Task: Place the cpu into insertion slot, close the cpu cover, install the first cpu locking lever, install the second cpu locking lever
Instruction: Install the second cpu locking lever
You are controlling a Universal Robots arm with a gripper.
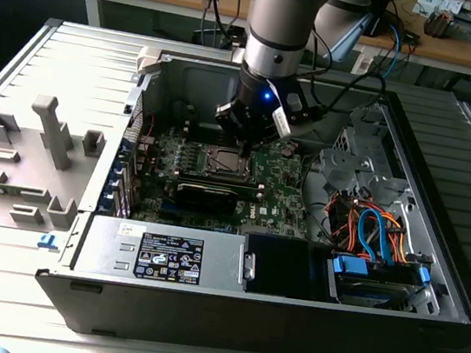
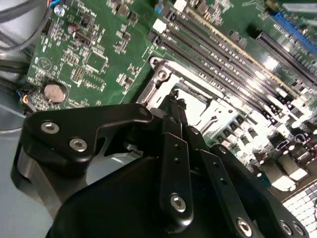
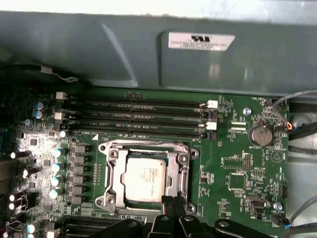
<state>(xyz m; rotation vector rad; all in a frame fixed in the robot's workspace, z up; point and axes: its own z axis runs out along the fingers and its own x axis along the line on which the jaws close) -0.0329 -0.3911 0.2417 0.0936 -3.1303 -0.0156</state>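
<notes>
The cpu, a silvery square chip, lies flat in the insertion slot on the green board. The cpu cover, a thin silver frame, lies down around it. In the exterior view the cpu sits just below my gripper. My gripper hangs low over one edge of the socket, its black fingers pressed together with nothing between them. In the second wrist view the gripper tip points at the socket's metal rim. I cannot make out the locking levers.
Memory slots run beside the socket and a round coin battery sits farther off. A black memory module, the power supply and a bundle of coloured cables fill the open case. Case walls surround the board.
</notes>
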